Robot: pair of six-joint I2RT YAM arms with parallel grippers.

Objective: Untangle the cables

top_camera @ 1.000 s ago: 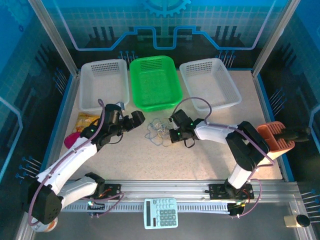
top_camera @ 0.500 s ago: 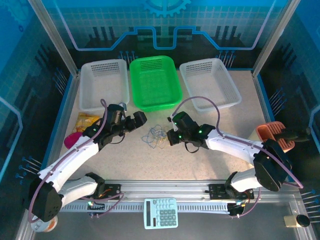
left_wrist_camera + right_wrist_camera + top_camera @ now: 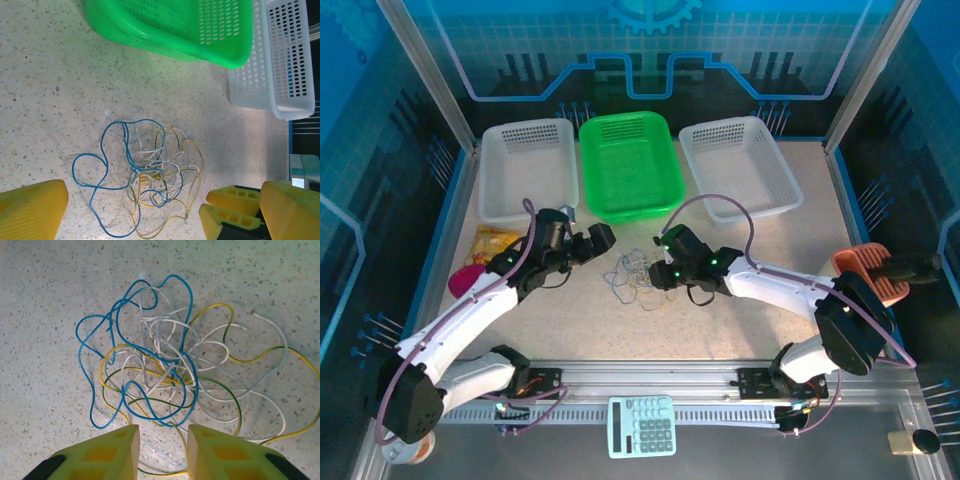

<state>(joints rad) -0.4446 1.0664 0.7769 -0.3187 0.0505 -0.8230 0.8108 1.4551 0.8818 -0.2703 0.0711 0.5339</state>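
Note:
The cables (image 3: 638, 275) lie in one tangled heap of thin blue, white and yellow-green loops on the speckled table, in front of the green basket. My left gripper (image 3: 604, 238) hangs just left of the heap, open wide, and the cables (image 3: 145, 175) lie on the table between and beyond its fingers (image 3: 35, 210). My right gripper (image 3: 661, 272) is at the heap's right edge. In the right wrist view the cables (image 3: 170, 365) spread just ahead of the right gripper (image 3: 163, 440), which is partly open. A yellow strand crosses low in its gap, pinched by neither pad. The right gripper (image 3: 205, 205) reaches the tangle's lower right strand.
A green basket (image 3: 630, 165) stands behind the heap, between white baskets on the left (image 3: 525, 170) and right (image 3: 740, 165). A yellow packet (image 3: 490, 240) and a pink item (image 3: 463, 278) lie left, an orange holder (image 3: 870, 272) right. A calculator (image 3: 642, 425) is on the near rail.
My right gripper has gone from shut to partly open at the heap's right edge, after its arm swung its elbow down and outward. The left arm has barely moved.

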